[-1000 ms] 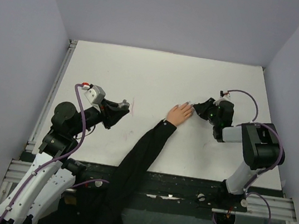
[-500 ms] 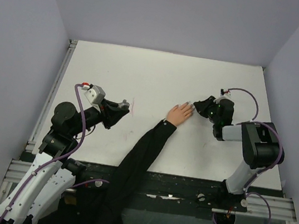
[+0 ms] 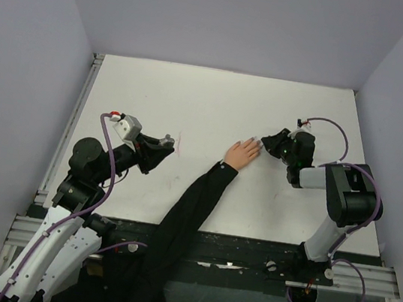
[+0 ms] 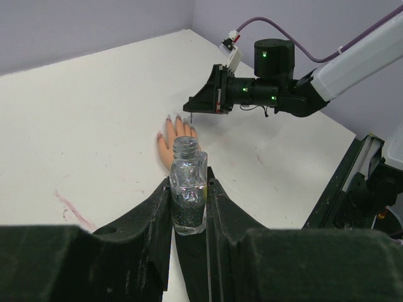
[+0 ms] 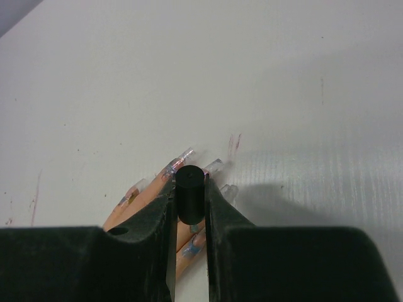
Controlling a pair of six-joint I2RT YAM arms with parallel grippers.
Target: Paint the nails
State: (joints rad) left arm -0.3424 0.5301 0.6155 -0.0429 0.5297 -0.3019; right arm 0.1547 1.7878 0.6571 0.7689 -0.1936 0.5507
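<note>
The left arm [image 3: 92, 161] is folded at its elbow and reaches to the right. The left gripper [image 3: 163, 145] points toward the middle, and its jaws are closed on a small glass bottle [image 4: 187, 189] that stands upright between them. The right arm [image 3: 347, 192] rises from its base, bends and stretches to the left, and the right gripper [image 3: 268, 142], held nearly level, is pinched tight on a short black cylinder [image 5: 189, 192].

White table [image 3: 217, 100]; faint red smear [image 3: 179, 141] left of its centre; metal rail [image 3: 247, 253] along its near edge; lilac walls [image 3: 18, 55] around.
</note>
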